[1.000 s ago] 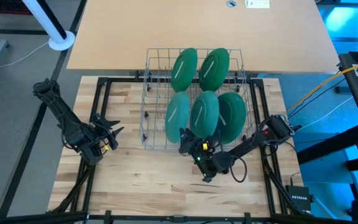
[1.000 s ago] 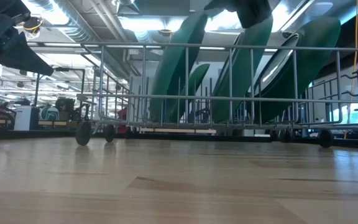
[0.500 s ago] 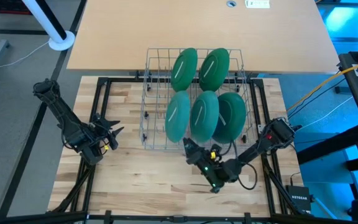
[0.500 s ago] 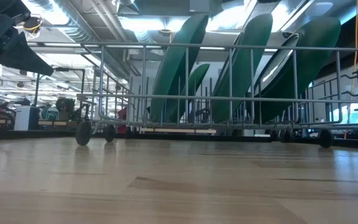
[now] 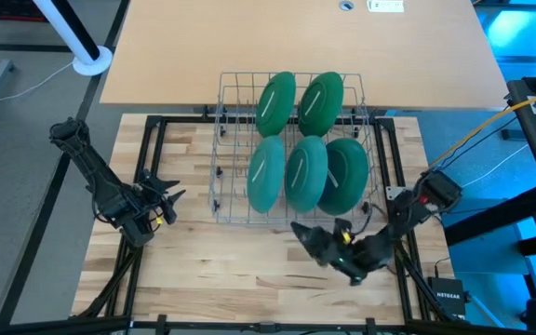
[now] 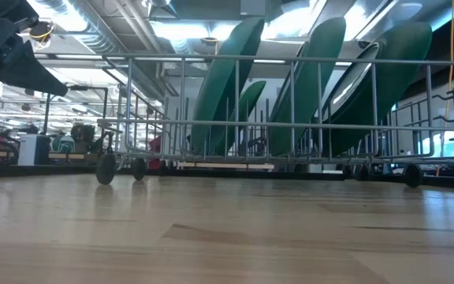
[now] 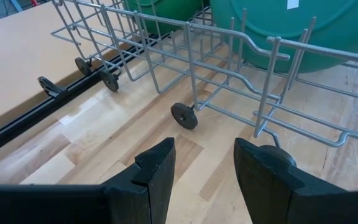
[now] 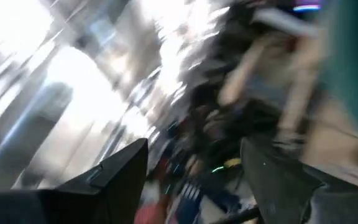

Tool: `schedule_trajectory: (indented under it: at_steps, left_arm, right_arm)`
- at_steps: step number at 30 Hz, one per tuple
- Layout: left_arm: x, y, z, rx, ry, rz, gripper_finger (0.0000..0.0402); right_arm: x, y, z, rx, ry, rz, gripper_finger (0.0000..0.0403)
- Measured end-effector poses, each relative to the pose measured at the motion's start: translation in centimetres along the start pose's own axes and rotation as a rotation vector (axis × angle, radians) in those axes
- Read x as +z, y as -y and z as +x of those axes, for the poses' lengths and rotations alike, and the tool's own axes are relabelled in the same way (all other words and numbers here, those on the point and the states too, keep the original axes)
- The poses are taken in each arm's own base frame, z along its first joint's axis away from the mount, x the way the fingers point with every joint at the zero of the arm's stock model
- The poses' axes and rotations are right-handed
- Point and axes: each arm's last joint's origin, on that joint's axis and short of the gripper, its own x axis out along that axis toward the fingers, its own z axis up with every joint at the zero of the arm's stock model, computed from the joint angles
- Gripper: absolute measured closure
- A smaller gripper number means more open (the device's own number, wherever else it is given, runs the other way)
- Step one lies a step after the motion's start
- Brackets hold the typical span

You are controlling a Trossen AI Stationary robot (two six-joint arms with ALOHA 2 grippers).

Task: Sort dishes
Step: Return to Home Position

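Note:
Five green plates stand on edge in the wire rack: two in the back row, three in the front row. In the low view the front plates lean between the rack's wires. My right gripper is open and empty, just off the rack's near side, toward its right end; its wrist view is blurred. My left gripper waits open to the left of the rack, showing open in its wrist view and at the top left of the low view.
The rack rolls on small wheels and spans the joint between the near butcher-block table and the far lighter table. Black frame rails run along both sides. Bare wood lies between the rack and the near edge.
My right gripper has drawn back from the top of the middle front plate, moving toward the table's near edge and right, rising a little and leaving the low view. The plates and rack have stayed in place.

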Motion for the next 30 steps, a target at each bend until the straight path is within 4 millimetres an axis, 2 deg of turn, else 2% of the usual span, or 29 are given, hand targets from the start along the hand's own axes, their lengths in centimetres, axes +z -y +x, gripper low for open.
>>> schedule_trajectory:
  at_steps: [4,6,8,10,13,17,22,26,30]
  left_arm:
    - [0.0,0.0,0.0,0.0,0.0,0.0,0.0247]
    - [0.0,0.0,0.0,0.0,0.0,0.0,0.0247]
    - [0.0,0.0,0.0,0.0,0.0,0.0,0.0247]
    - [0.0,0.0,0.0,0.0,0.0,0.0,0.0247]
    - [0.0,-0.1,0.0,0.007,-0.001,0.015,0.0247]
    - [0.0,-0.8,0.1,0.056,-0.006,0.076,0.0247]
    - [0.0,-0.7,0.2,0.054,-0.011,0.056,0.0247]
    - [0.0,-0.7,0.2,0.054,-0.012,0.057,0.0247]
    - [0.1,-0.5,0.2,0.048,0.001,0.007,0.0247]
  right_arm:
    - [0.6,-3.6,-1.3,0.336,-0.119,-0.303,0.0142]
    - [0.9,-5.4,-2.4,0.546,-0.126,-0.47,0.0142]
    - [1.5,-7.1,-3.6,0.71,-0.101,-0.55,0.0142]
    - [2.3,-8.5,-4.9,0.798,-0.077,-0.576,0.0142]
    - [3.6,-9.9,-6.5,0.839,-0.022,-0.678,0.0142]
    - [5.2,-11.3,-8.2,0.766,-0.031,-0.908,0.0142]
    - [8.2,-12.3,-10.0,0.44,-0.162,-1.296,0.0142]
    - [11.6,-12.8,-9.5,0.171,-0.226,-1.481,0.0142]
    - [14.4,-12.2,-8.6,0.156,-0.207,-1.592,0.0142]
